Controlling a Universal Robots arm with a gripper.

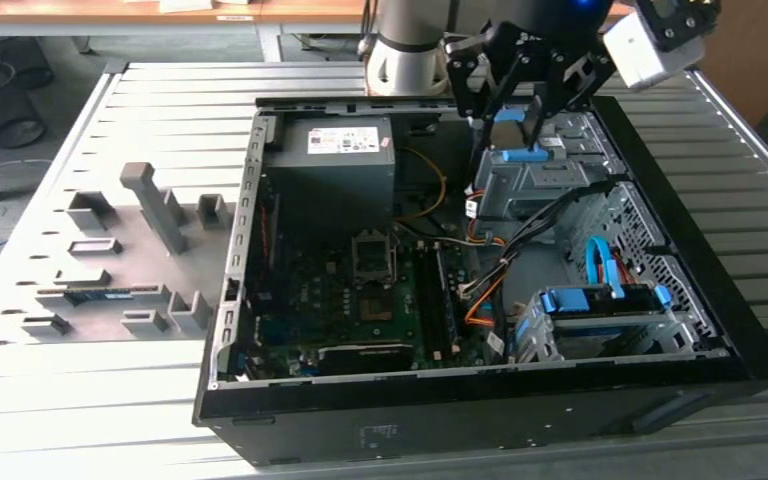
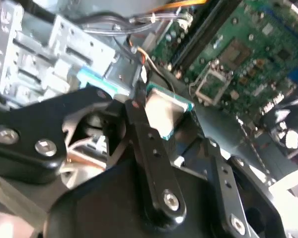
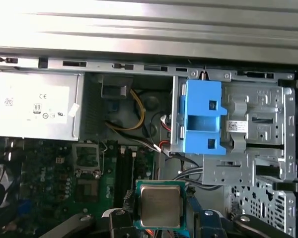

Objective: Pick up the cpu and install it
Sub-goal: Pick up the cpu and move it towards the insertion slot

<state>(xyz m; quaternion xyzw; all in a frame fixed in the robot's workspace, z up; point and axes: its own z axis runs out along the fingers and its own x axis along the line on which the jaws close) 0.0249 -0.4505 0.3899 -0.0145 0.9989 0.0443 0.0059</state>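
My gripper [image 1: 518, 125] hangs above the back right part of the open computer case [image 1: 704, 300], over the drive cage. It is shut on the cpu [image 3: 160, 206], a small square chip with a dull silver top and a green rim, held by its edges between the black fingers [image 2: 139, 124]. In the second wrist view the cpu [image 2: 166, 111] sits tilted between them. The empty dark socket frame [image 3: 86, 156] lies on the green motherboard [image 1: 344, 310], apart from the chip and lower; it also shows as the socket [image 1: 372, 250] beside the memory slots.
The grey power-supply box [image 1: 331, 150] fills the case's back corner. A blue drive bracket [image 3: 203, 116] and metal cage [image 1: 544, 175] sit under the gripper. Orange and black cables [image 1: 484, 290] run past the slots. A grey parts tray [image 1: 104, 260] lies at the exterior view's left.
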